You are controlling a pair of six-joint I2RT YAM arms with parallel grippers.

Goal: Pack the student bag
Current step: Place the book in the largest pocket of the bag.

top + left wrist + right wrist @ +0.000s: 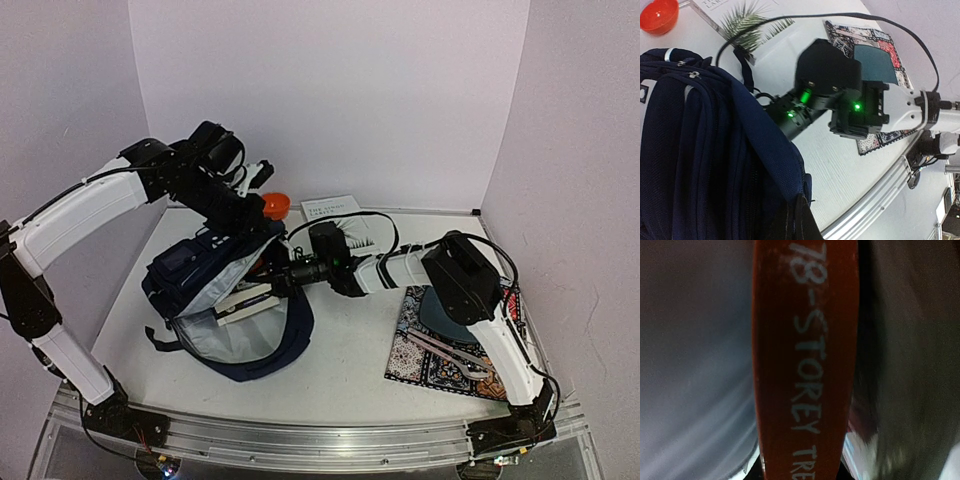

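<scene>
In the overhead view, the large navy-blue fabric student bag was seen lying on the left half of the white table. Its mouth was open towards the near right and its grey lining was exposed. The left gripper was set at the bag's far rim. The right gripper was pushed into the opening from the right, at an orange-red book with white spine lettering. A small orange bowl and a white palm-leaf book lay just beyond the bag, and a patterned placemat lay on the right. Packing was therefore judged only partly done: one book was already in, another was going in and the rest were left out.

In the left wrist view, the bag filled the left side, with the bowl, the palm-leaf book and the placemat beyond it. The left gripper's own jaws were not clearly shown, so their state could not be told.

In the right wrist view, the book's spine ran up the middle of the frame against the lining. The right jaws were judged to be clamped on it.

The table was smooth and white, edged by an aluminium rail at its near side and enclosed by plain white walls.
</scene>
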